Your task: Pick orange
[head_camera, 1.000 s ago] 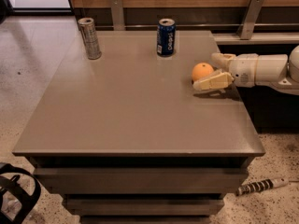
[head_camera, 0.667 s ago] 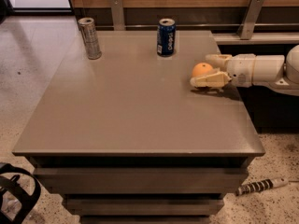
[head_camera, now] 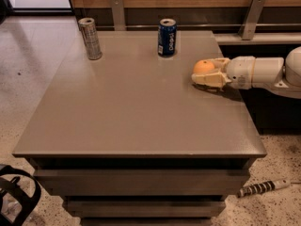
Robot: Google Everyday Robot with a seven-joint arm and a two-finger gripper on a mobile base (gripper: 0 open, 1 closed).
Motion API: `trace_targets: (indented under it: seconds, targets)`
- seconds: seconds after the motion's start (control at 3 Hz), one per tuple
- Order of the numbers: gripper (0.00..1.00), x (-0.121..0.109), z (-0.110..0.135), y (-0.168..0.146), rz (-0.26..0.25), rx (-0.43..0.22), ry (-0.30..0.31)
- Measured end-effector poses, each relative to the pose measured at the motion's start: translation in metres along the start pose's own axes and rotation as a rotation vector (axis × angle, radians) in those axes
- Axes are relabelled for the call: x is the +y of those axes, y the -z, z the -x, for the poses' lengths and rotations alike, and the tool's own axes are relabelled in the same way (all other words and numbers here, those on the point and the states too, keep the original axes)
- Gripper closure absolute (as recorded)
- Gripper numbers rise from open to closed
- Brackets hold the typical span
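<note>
The orange (head_camera: 203, 66), a small round bright-orange fruit, is at the right side of the grey table (head_camera: 136, 107). My gripper (head_camera: 207, 70) reaches in from the right on a white arm (head_camera: 263, 72). Its cream fingers (head_camera: 207, 78) sit on both sides of the orange and are closing on it. The near finger hides the orange's lower part. The gripper is just above the tabletop and casts a thin shadow under itself.
A blue soda can (head_camera: 167, 37) stands at the back middle of the table, left of the gripper. A silver can (head_camera: 90, 38) stands at the back left. A wooden wall with metal brackets (head_camera: 249, 15) runs behind. A striped cable (head_camera: 261, 188) lies on the floor at the right.
The gripper has slid a little to the left around the orange and is closing on it. The orange now sits slightly higher in view. The cans have not moved.
</note>
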State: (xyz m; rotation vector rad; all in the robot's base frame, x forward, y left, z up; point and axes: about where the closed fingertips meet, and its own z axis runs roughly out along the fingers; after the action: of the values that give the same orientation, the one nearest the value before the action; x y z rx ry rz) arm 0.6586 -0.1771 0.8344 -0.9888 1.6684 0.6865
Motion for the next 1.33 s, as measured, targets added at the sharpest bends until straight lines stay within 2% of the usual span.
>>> trace_targets:
  seconds: [0.33, 1.0, 1.33]
  targets:
    - [0.96, 0.001, 0.000, -0.003, 0.005, -0.001, 0.000]
    - [1.00, 0.002, 0.001, -0.004, 0.008, -0.001, 0.000]
    - [1.00, -0.001, 0.024, 0.003, -0.018, 0.019, 0.049]
